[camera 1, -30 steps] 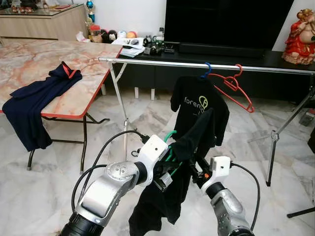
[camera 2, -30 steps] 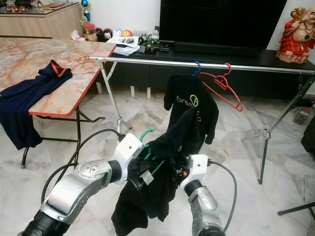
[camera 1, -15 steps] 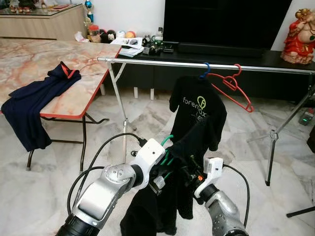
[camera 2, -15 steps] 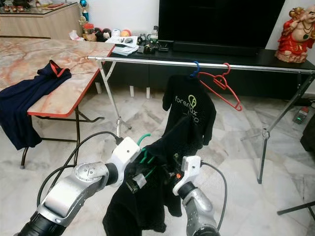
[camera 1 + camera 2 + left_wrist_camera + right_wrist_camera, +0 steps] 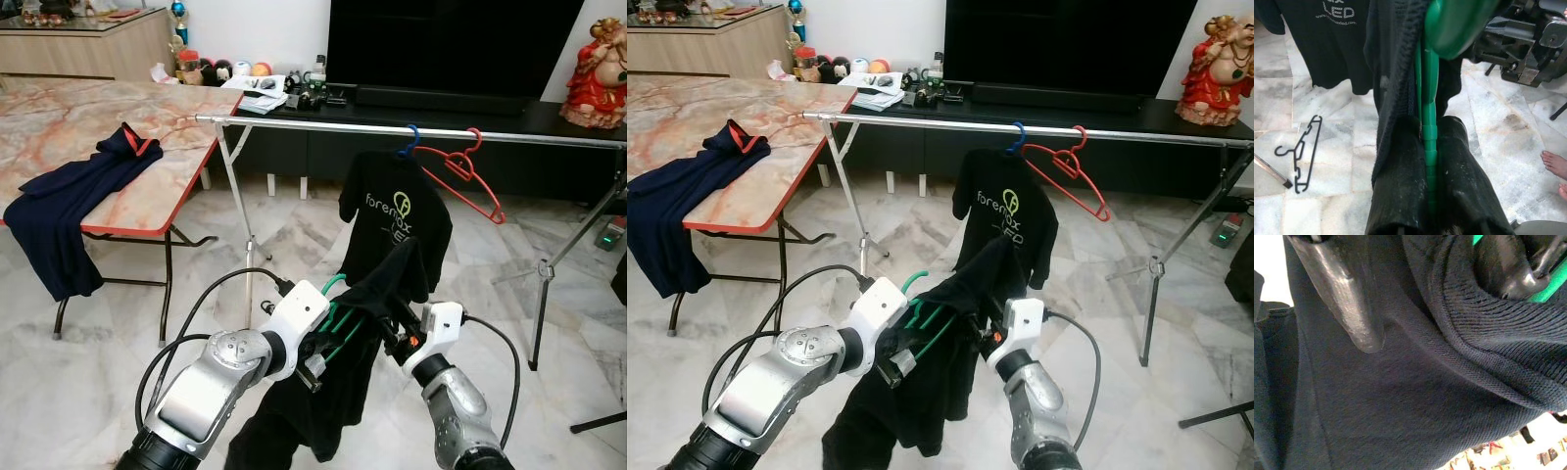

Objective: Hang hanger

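You have bare rail (image 5: 313,123) left of the 2 hangers already hung. Your left gripper (image 5: 323,338) is clamped on the green hanger (image 5: 338,305), its black shirt (image 5: 338,392) draped low below the rail. Right gripper (image 5: 397,333) grips the shirt.

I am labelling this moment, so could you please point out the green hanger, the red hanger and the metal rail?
green hanger (image 5: 1429,105): left wrist view, on its stem.
red hanger (image 5: 477,178): left eye view, on its sloping arm.
metal rail (image 5: 323,122): left eye view, on a bare stretch left of the hung shirt.
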Available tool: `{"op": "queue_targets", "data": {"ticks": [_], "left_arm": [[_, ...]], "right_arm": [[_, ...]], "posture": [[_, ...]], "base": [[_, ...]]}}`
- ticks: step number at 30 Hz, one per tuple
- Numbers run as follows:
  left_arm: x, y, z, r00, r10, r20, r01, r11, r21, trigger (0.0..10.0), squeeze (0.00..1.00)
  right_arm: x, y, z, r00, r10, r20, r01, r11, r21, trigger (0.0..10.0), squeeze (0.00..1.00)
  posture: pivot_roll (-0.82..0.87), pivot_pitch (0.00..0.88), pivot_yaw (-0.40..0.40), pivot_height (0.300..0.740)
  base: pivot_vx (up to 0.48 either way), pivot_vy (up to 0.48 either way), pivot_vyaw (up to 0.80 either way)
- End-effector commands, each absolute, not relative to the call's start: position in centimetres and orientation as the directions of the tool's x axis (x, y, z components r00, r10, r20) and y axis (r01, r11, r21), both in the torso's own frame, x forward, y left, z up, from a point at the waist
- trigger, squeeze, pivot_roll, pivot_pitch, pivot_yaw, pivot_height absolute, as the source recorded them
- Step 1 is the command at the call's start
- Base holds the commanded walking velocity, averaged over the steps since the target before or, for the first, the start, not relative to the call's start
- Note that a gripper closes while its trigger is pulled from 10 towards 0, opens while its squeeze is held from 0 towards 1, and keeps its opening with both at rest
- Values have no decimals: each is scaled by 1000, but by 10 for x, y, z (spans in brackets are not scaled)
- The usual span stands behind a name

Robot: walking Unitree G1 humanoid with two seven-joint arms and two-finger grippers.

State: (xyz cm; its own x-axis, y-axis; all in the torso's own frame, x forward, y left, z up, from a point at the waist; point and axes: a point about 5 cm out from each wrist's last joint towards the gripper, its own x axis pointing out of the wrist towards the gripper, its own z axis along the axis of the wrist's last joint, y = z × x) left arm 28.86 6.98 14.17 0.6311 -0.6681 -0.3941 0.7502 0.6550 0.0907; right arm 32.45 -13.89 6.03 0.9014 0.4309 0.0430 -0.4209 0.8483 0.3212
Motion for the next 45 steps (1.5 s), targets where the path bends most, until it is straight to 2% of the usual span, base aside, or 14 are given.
{"op": "queue_targets", "data": {"ticks": [1,2,3,18,23,28,29,31,32,33,38,40,42,45], "left_arm": [[288,68,144,630,-679,-378,756,647,97,10000,0],[287,68,144,630,-679,-378,756,647,97,10000,0],[287,69,143,629,-678,-380,756,647,98,10000,0],[291,90,144,656,-636,-408,736,658,159,10000,0],[288,111,137,638,-596,-487,759,595,266,10000,0],[280,129,128,584,-577,-571,806,496,322,10000,0],[274,146,123,544,-551,-633,836,418,355,10000,0],[270,152,122,520,-551,-652,852,385,354,10000,0],[269,153,122,511,-559,-653,858,377,350,10000,0],[263,156,123,458,-595,-660,888,342,307,10000,0],[244,168,132,327,-689,-647,945,236,227,10000,0],[244,173,137,327,-722,-609,945,244,218,10000,0],[246,181,146,355,-761,-544,935,296,197,10000,0],[243,191,154,349,-786,-511,937,293,190,10000,0]], "right_arm": [[326,-139,63,903,425,57,-420,851,315,10000,0],[326,-138,63,903,427,55,-422,851,314,9137,0],[325,-137,62,901,432,49,-425,850,313,0,0],[325,-142,58,911,413,4,-396,869,297,0,0],[326,-143,58,910,414,-8,-395,873,285,0,0],[327,-146,59,912,410,-14,-391,878,277,0,0],[327,-148,59,912,410,-18,-390,879,272,0,0],[327,-149,59,910,413,-24,-392,880,269,0,0],[327,-149,59,910,414,-26,-393,880,268,0,0],[327,-150,58,909,415,-28,-394,880,265,0,0],[327,-151,57,905,422,-48,-398,881,255,0,0],[326,-152,56,904,425,-53,-399,881,254,0,0],[325,-152,54,900,430,-65,-402,880,253,0,0],[324,-153,53,899,432,-75,-402,880,252,0,0]], "posture": [[146,9,-45,740],[144,9,-44,740],[144,9,-44,740],[149,3,-44,740],[148,0,-43,740],[148,0,-43,740],[149,0,-46,740],[148,0,-48,740],[148,0,-48,740],[148,0,-50,740],[145,0,-57,740],[146,1,-59,740],[147,2,-61,740],[147,6,-65,740]], "base": [[0,0,0],[0,0,0],[0,0,0],[0,0,0],[0,0,0],[0,0,0],[0,0,0],[0,0,0],[0,0,0],[0,0,0],[0,0,0],[0,0,0],[0,0,0],[0,0,0]]}}
